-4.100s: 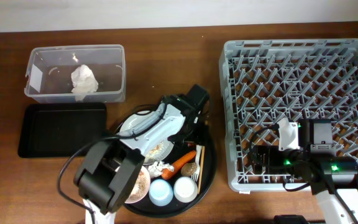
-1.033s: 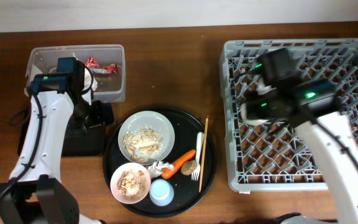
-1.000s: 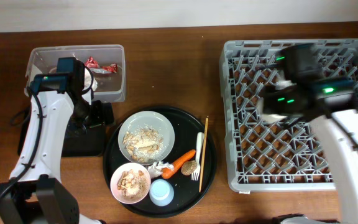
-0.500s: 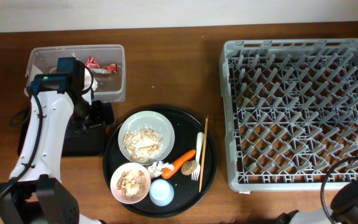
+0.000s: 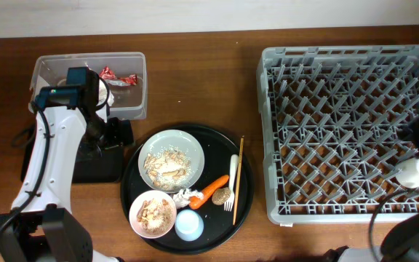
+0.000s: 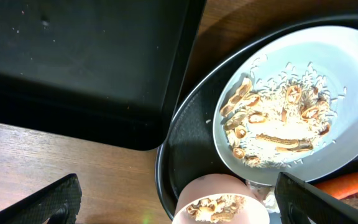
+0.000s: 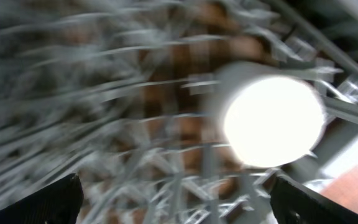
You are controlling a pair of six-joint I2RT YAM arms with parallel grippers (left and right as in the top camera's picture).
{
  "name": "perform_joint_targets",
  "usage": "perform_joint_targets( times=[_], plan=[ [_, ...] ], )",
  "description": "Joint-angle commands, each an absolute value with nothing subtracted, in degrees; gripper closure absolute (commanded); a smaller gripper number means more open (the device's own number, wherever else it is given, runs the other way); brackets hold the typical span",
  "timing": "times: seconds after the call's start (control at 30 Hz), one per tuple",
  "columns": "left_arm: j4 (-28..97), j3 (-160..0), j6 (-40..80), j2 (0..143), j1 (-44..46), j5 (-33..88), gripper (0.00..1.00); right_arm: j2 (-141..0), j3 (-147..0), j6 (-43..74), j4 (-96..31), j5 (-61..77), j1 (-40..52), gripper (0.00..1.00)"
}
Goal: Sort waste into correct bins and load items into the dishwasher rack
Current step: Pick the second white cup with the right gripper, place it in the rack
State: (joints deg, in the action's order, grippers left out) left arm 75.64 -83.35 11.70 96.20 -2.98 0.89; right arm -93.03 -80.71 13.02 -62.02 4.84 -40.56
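My left gripper (image 6: 179, 208) hangs open and empty at back left, over the clear tub and the shallow black tray. The white plate (image 5: 171, 160) carries beige scraps. A carrot piece (image 5: 213, 191), a tissue (image 5: 184, 196), a blue cup (image 5: 188, 225), a fork (image 5: 233, 182) and chopsticks (image 5: 239, 171) lie on the same tray. My right gripper (image 7: 179, 199) is open above the grey dishwasher rack (image 5: 340, 131). A white cup (image 7: 272, 121) sits free in the rack at its right edge (image 5: 415, 172).
The clear tub (image 5: 133, 102) at back left holds a tissue and a red wrapper (image 5: 118, 76). The shallow black tray (image 5: 100, 169) lies in front of it, partly under my left arm. The round black tray (image 5: 242, 211) sits between the bins and the rack.
My right arm swung from the rack's lower left to its right edge and its jaws opened; the white cup now rests in the rack. The left arm has risen and moved from over the round tray to the back left.
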Motion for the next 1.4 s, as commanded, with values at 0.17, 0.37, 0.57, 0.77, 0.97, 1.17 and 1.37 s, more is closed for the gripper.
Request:
perform_joint_targets(
  times=[0.17,0.37,0.57,0.77,0.97,1.17,1.37],
  plan=[
    [75.6,-83.1,11.2,95.9,-3.0,1.1,0.01,-83.6,-83.3,0.4,-75.2,10.8,10.6,0.0],
    [75.5,-83.1,11.2,95.9,-3.0,1.1,0.01,-88.0,-79.4,4.8,-69.1,10.8,46.5,0.02],
    [75.5,-83.1,11.2,95.9,-3.0,1.1,0.01,-100.4,-79.3,8.1,-59.7,10.3,63.8,0.01],
    [75.5,-83.1,11.2,95.9,-3.0,1.1,0.01,-109.2,-79.3,11.5,-56.9,5.5,65.9,0.06],
    [75.5,-83.1,11.2,95.9,-3.0,1.1,0.01,-109.2,-79.3,12.6,-56.5,5.3,65.9,0.33],
    [75.5,-83.1,11.2,95.9,-3.0,1.1,0.01,-108.9,-79.4,12.8,-56.8,5.3,65.9,0.39],
    [75.5,-83.1,11.2,95.9,-3.0,1.1,0.01,-96.9,-85.8,13.1,-65.8,0.4,53.6,0.42]
  ],
)
